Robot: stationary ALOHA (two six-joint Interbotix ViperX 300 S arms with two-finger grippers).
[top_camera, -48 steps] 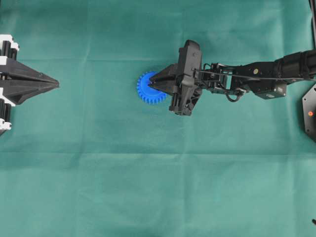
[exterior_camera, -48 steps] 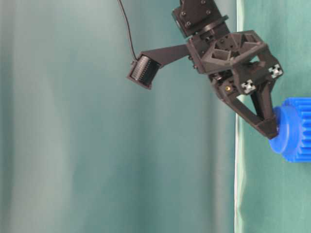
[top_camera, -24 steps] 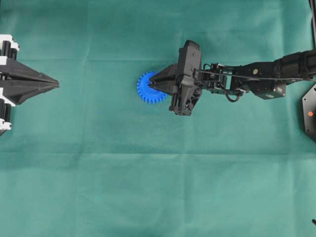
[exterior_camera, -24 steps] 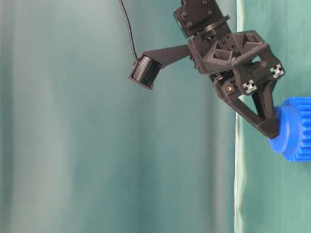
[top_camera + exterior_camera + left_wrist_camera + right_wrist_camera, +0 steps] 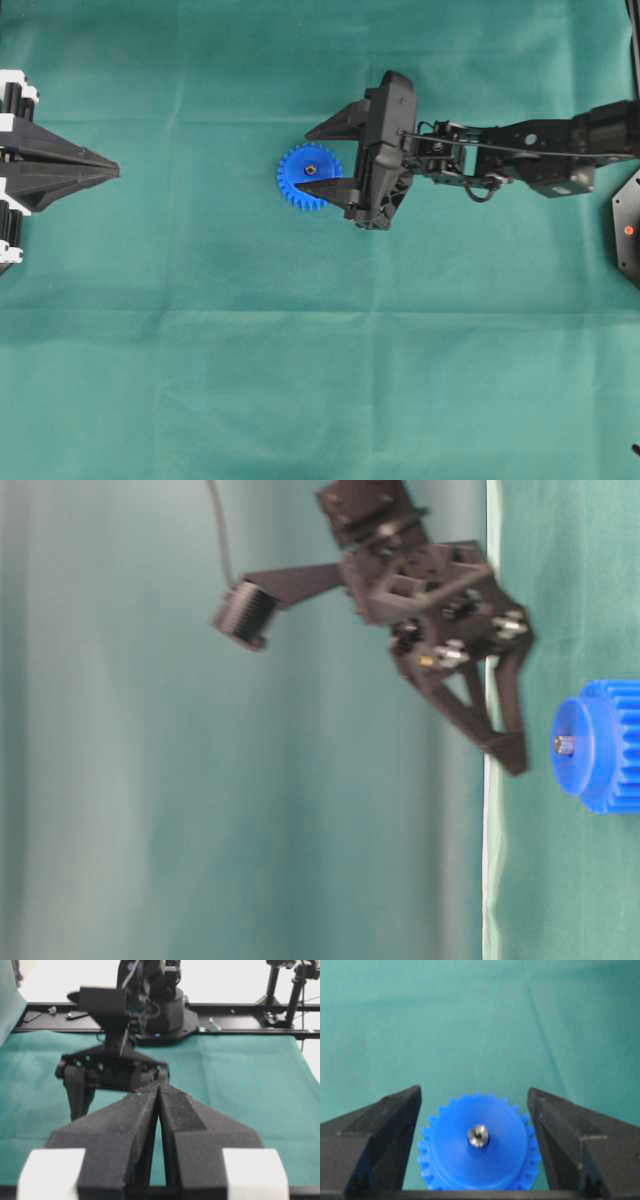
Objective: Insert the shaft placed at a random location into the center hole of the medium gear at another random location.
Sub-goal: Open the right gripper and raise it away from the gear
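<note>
A: Far left of the overhead view?

B: Left pincer [image 5: 112,172], fingers pressed together to a point, gripping nothing. Parked at the edge of the bench [image 5: 200,380], well apart from everything else. Same story from its own wrist camera: left pincer [image 5: 159,1085] sealed tight, nothing between the fingers, aimed across the green cloth toward the other arm.

A: And moving rightward?

B: Medium gear [image 5: 309,177], bright blue, lying flat on the cloth, teeth all round the rim. Shaft [image 5: 310,170] seated in the middle, showing as a small shiny dot. Center hole filled by it, so not visible on its own.

A: Seen from the side?

B: Medium gear [image 5: 600,745] with raised hub facing out, shaft [image 5: 564,745] poking slightly from the hub's middle.

A: Next to the right?

B: Right pincer [image 5: 309,158], spread wide, holding nothing. One finger tip beyond the gear's upper side in the overhead view, the other across its lower rim. Wrist and arm stretching off to the right edge.

A: Touching the gear?

B: Apart from it in the table-level view: right pincer [image 5: 505,750] blurred, tips just short of the hub.

A: From the right wrist camera?

B: Fingers [image 5: 380,1135] wide at both sides of the picture, medium gear [image 5: 478,1147] between them, shaft [image 5: 478,1136] silvery and end-on at its centre, free of either finger.

A: Far right?

B: Dark base piece [image 5: 627,228] with a small red light at the overhead view's edge.
</note>
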